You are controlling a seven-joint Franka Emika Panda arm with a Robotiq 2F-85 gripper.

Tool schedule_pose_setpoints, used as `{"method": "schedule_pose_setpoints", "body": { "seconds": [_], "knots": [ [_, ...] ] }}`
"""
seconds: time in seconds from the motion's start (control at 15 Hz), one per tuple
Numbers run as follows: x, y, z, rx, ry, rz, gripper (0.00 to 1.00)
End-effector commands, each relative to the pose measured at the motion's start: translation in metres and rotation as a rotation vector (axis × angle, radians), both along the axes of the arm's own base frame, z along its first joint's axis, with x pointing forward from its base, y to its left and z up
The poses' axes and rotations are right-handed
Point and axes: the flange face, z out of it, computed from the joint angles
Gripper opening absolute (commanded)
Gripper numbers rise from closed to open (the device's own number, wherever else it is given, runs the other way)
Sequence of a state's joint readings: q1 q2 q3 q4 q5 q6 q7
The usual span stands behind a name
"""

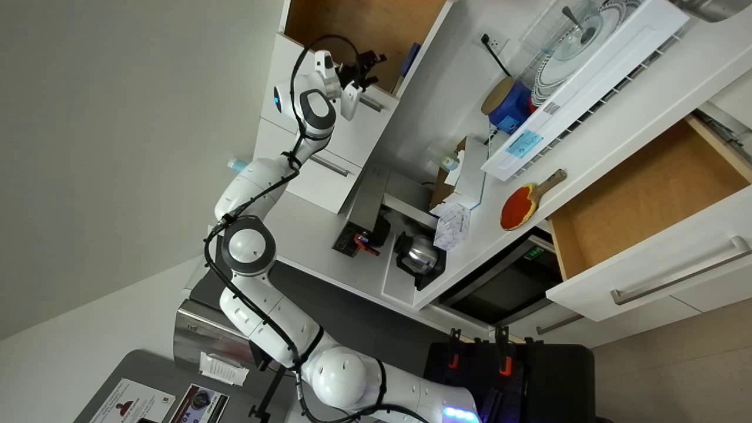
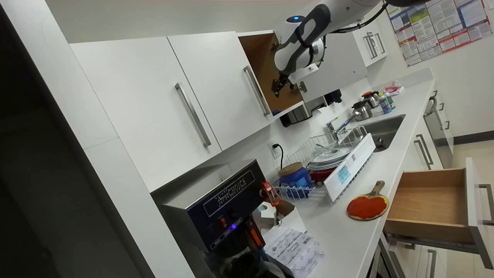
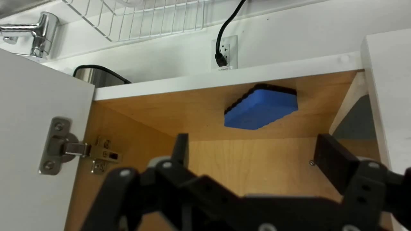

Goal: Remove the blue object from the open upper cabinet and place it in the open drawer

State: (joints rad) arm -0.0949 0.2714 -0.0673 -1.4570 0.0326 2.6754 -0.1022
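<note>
- Blue object (image 3: 261, 109): on the floor of the upper cabinet (image 3: 192, 84), below the gripper (image 3: 252, 146) and apart from it, roughly centred on the gap (dark-backed slab, eraser-like)
- Gripper: spread wide at the cabinet mouth, nothing held
- Step: I'd call it approach, grasp not yet made
- Next: should drop and reach in till the blue object sits in the gap, then close; it's skewed, may want some wrist roll
- Drawer (image 1: 652, 194): pulled out, well below the gripper, comes after

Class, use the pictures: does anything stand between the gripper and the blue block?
Nothing visible does: the wrist view shows only open space between the open gripper and the blue block in the cabinet.
</note>
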Motion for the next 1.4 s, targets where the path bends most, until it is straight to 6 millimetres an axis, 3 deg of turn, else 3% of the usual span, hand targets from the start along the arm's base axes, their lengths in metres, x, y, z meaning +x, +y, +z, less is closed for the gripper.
{"method": "schedule_pose_setpoints", "body": {
  "seconds": [0.0, 0.4, 0.93, 1.33],
  "knots": [
    [0.018, -0.01, -0.006, 0.029, 0.031, 0.038, 1.0],
    [0.043, -0.014, -0.017, 0.059, 0.075, 0.085, 1.0],
    [0.067, 0.003, -0.019, 0.061, 0.063, 0.112, 1.0],
    [0.082, 0.006, -0.034, 0.055, 0.068, 0.106, 1.0]
  ]
}}
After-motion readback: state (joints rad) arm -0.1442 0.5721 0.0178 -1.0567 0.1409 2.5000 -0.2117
